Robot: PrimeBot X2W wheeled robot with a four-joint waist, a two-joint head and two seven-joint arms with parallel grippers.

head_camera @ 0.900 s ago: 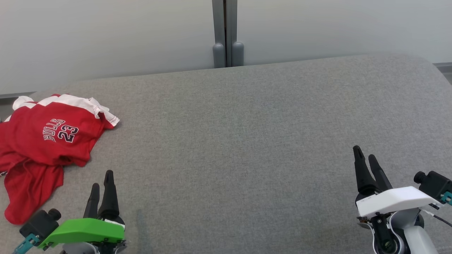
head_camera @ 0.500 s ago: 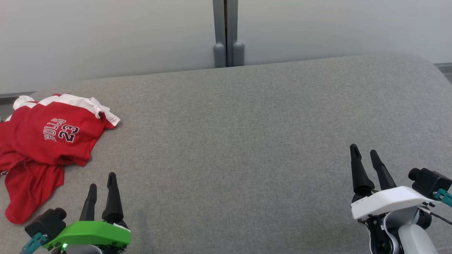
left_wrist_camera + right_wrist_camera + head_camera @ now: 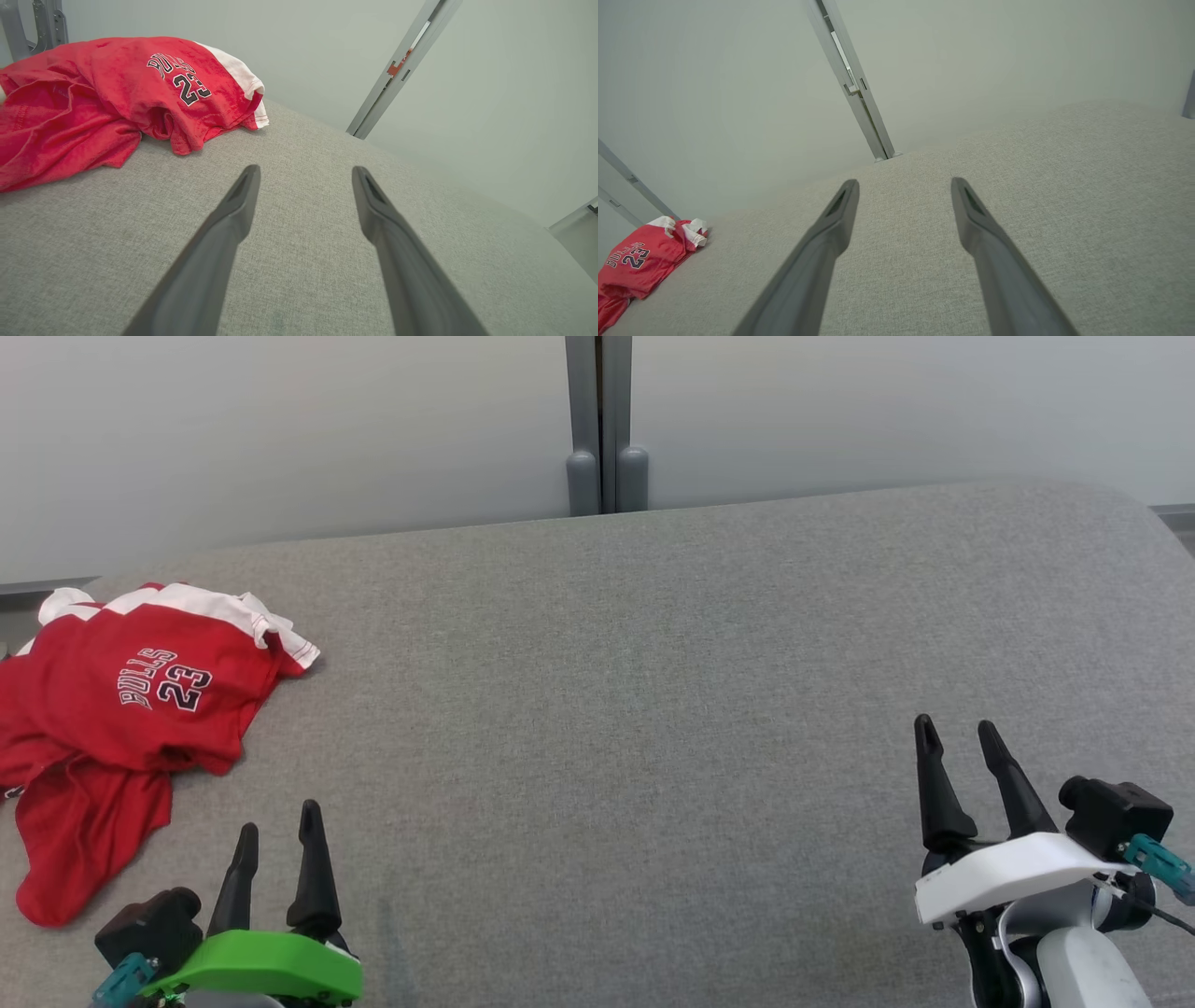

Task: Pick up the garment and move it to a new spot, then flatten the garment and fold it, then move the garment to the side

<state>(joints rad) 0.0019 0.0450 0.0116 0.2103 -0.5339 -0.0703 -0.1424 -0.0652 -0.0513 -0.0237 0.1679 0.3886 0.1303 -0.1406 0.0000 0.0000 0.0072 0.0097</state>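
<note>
The garment [image 3: 121, 719] is a red jersey with white trim and "BULLS 23" lettering, lying crumpled at the far left of the grey fabric surface [image 3: 635, 691]. It also shows at the upper left of the left wrist view as the garment [image 3: 107, 98], and small at the lower left of the right wrist view as the garment [image 3: 635, 263]. My left gripper [image 3: 277, 819] stands open near the front edge, just right of and below the garment, apart from it. My right gripper [image 3: 954, 728] is open at the lower right, far from the garment, with nothing between its fingers.
A pale wall rises behind the surface, with a grey vertical post [image 3: 602, 425] at its middle. The surface's back edge curves down at the right corner [image 3: 1130, 509]. Wide bare fabric lies between the two grippers.
Both grippers have stayed open. The left gripper has drawn back a little toward the front edge; the right has shifted slightly left. The garment has not moved.
</note>
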